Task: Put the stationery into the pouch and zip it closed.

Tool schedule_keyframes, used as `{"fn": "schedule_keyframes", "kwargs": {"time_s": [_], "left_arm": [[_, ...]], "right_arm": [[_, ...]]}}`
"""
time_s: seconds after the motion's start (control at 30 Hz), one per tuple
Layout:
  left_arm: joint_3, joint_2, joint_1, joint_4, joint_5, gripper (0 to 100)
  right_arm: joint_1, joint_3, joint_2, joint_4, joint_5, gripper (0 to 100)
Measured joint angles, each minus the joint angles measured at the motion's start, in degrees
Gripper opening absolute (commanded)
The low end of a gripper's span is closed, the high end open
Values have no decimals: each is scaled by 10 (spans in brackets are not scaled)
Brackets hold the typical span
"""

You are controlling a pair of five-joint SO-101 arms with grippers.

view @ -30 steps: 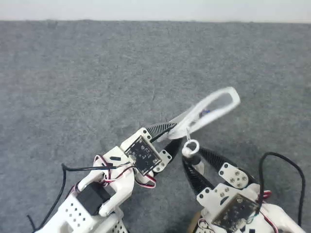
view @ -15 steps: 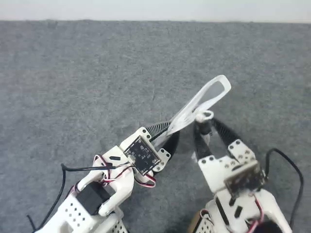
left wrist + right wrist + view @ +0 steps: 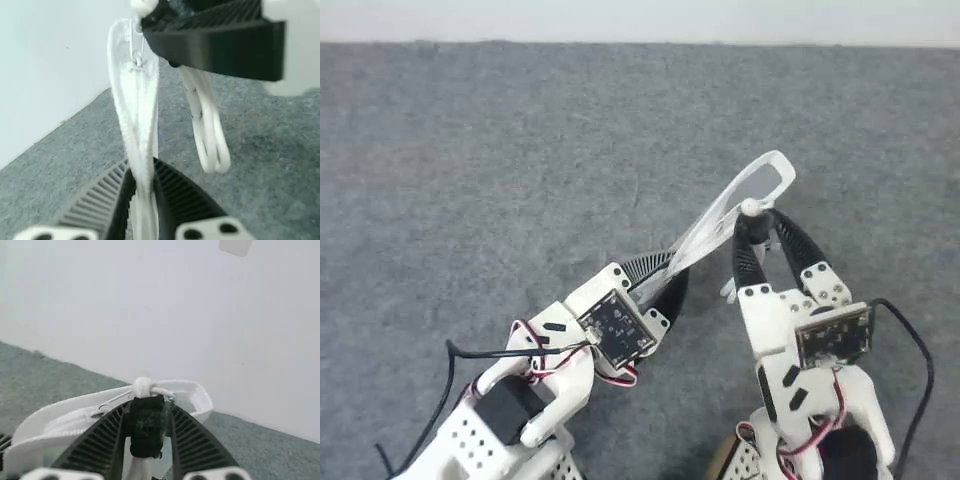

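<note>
A clear pouch (image 3: 740,205) with white edging is held up off the grey table, slanting away from the arms. My left gripper (image 3: 665,272) is shut on its near end; the left wrist view has the pouch (image 3: 137,130) squeezed edge-on between the black fingers (image 3: 107,200). My right gripper (image 3: 752,225) is shut on the white zip pull cord (image 3: 144,387) near the pouch's far end. The cord's loop (image 3: 207,135) dangles under the right gripper (image 3: 215,35). What the pouch holds cannot be made out.
Grey carpet-like table surface (image 3: 500,160) stretches all around, with a pale wall (image 3: 640,20) at the far edge. Both arm bodies crowd the near edge, with black cables (image 3: 450,390) trailing beside them.
The right gripper has moved from the pouch's near end up along it toward the far end, carrying the zip pull. The pouch has tilted more upright. The left arm stayed still.
</note>
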Motion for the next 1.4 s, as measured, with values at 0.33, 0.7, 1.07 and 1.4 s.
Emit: {"fn": "schedule_keyframes", "kwargs": {"time_s": [0.33,0.7,1.07,1.4], "left_arm": [[0,0,0,0,-1,9],[0,0,1,0,-2,9],[0,0,1,0,-2,9],[0,3,1,-1,-2,9]], "right_arm": [[29,21,6,-41,0,6],[66,22,8,-58,0,6],[135,22,142,-163,0,6],[190,20,257,-265,-1,6]]}}
